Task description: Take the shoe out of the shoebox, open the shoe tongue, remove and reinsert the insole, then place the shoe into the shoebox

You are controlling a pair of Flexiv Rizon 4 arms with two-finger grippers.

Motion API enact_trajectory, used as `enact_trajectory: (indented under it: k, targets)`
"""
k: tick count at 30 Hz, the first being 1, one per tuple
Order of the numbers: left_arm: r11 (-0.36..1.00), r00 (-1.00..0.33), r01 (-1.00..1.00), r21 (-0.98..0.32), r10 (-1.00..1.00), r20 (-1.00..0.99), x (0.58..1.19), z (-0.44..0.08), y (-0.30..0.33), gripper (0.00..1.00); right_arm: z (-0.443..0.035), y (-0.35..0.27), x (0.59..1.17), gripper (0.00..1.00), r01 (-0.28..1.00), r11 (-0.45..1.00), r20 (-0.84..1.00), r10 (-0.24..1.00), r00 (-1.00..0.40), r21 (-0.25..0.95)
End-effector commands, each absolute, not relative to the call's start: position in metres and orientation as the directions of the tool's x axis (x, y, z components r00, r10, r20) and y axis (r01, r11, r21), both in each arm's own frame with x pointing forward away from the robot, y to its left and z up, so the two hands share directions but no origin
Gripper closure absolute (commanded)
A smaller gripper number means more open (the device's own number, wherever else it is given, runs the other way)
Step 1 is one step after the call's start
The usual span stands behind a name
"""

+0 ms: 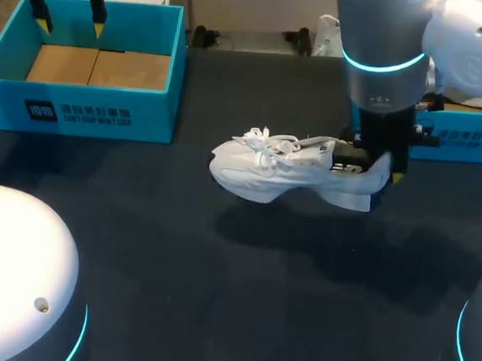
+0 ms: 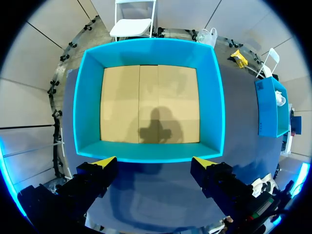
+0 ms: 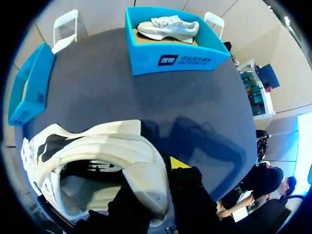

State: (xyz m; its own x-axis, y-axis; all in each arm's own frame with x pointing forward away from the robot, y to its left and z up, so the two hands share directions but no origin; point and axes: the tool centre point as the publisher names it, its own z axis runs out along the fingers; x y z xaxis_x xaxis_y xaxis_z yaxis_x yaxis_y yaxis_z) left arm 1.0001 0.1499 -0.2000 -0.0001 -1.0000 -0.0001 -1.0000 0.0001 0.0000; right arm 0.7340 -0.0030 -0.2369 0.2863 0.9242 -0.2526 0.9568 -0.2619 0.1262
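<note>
The right gripper point(image 1: 384, 168) is clamped on the heel collar of the white shoe point(image 1: 280, 169). The shoe seems to hang well above the dark surface point(image 1: 215, 280), toe toward my left arm. Best to hold that pinch firm and lower the sole flat. Farther off, the left gripper point(image 1: 70, 15) hangs wide open over the empty shoebox point(image 1: 78, 109).

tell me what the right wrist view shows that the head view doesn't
Only the right wrist view: a second shoe lying in the right box, and the inside of the held shoe.
Only the head view: the left jaws, open, above the empty left box, and the shoe's laces.
Both: the shoe, the right jaws shut on its heel, and both boxes. The head view shows only an edge of the right one.
</note>
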Motion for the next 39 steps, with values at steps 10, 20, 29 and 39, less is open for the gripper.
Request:
enact_trajectory:
  k: [10,20,29,39]
  targets:
    - [0.000,0.000,-1.000,0.000,-1.000,0.000,1.000,-0.200,0.150,0.00,-0.279,0.039,0.684,1.00,0.958,-0.248,-0.241,0.930,0.276,0.142]
    - [0.000,0.000,-1.000,0.000,-1.000,0.000,1.000,-0.200,0.150,0.00,-0.320,0.071,0.658,1.00,0.953,-0.292,-0.276,0.912,0.304,0.084]
    - [0.000,0.000,-1.000,0.000,-1.000,0.000,1.000,-0.200,0.150,0.00,-0.344,0.087,0.662,1.00,0.943,-0.324,-0.290,0.898,0.332,0.076]
    - [0.000,0.000,-1.000,0.000,-1.000,0.000,1.000,-0.200,0.150,0.00,-0.366,0.104,0.659,1.00,0.945,-0.322,-0.339,0.885,0.320,0.053]
